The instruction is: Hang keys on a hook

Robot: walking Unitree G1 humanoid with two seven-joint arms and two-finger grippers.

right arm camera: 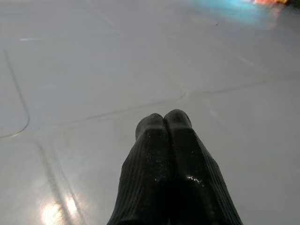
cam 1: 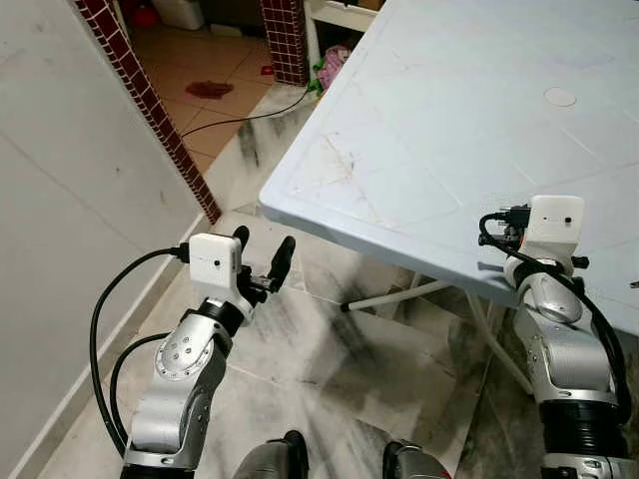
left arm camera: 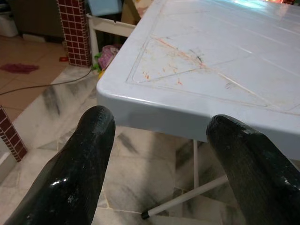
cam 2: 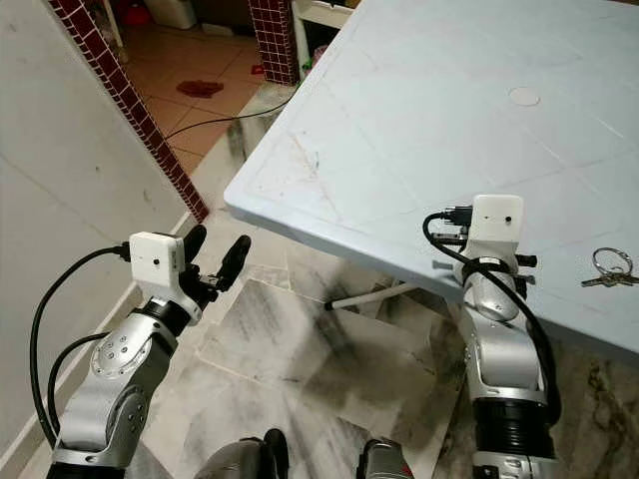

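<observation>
Pale blue table (cam 1: pixel 449 120); marbled floor (cam 1: pixel 329 369) (grey-white); silver keys (cam 2: pixel 609 269).

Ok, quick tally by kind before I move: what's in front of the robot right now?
Tables: 1, light blue plastic
Key bunches: 1, on the table by its near edge
Grippers: 2, left with jaws open, right with jaws shut over the table
Brick pillars: 2
Total: 6
</observation>
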